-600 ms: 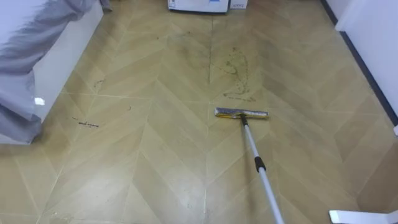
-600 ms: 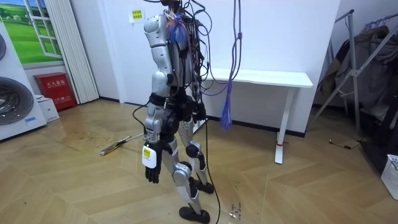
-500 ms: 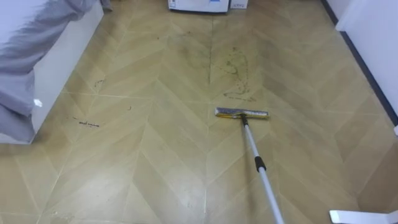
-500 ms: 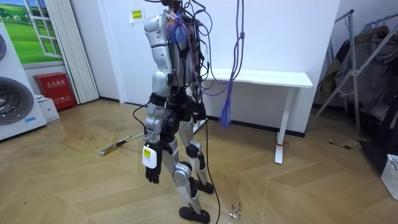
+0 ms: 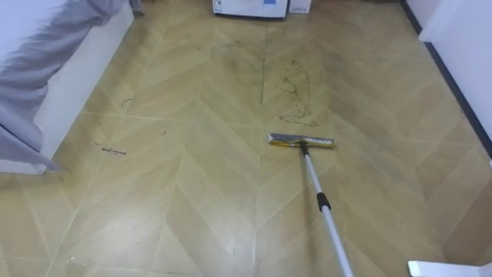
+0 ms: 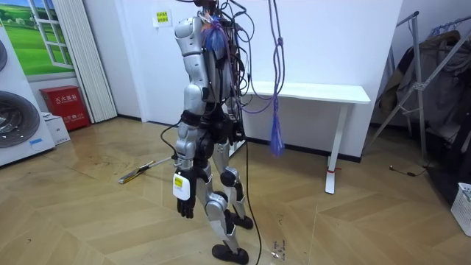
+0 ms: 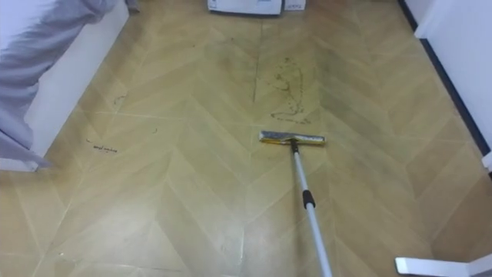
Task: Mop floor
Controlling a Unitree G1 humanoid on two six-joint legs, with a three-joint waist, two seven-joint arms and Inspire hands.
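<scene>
The mop (image 5: 313, 177) lies on the wood floor (image 5: 192, 192) ahead of the robot, a little to its right. Its long axis runs nearly straight away from the robot, leaning slightly to the left as it goes. The flat head (image 5: 300, 141) is at the far end, set crosswise to the handle (image 5: 334, 235), and it points towards a patch of dark scribbled marks (image 5: 290, 81) just beyond it. The near end of the handle leaves the eye views at the bottom edge, right of centre, so what holds it cannot be told. In the room view the robot stands upright on the open floor, facing that view's left, with a white worktop (image 6: 316, 92) behind it by the wall. The left robot hand (image 6: 184, 205) hangs at its thigh, fingers loose and pointing down, holding nothing. The mop lies well apart from that hand, on the floor ahead of the robot's feet.
</scene>
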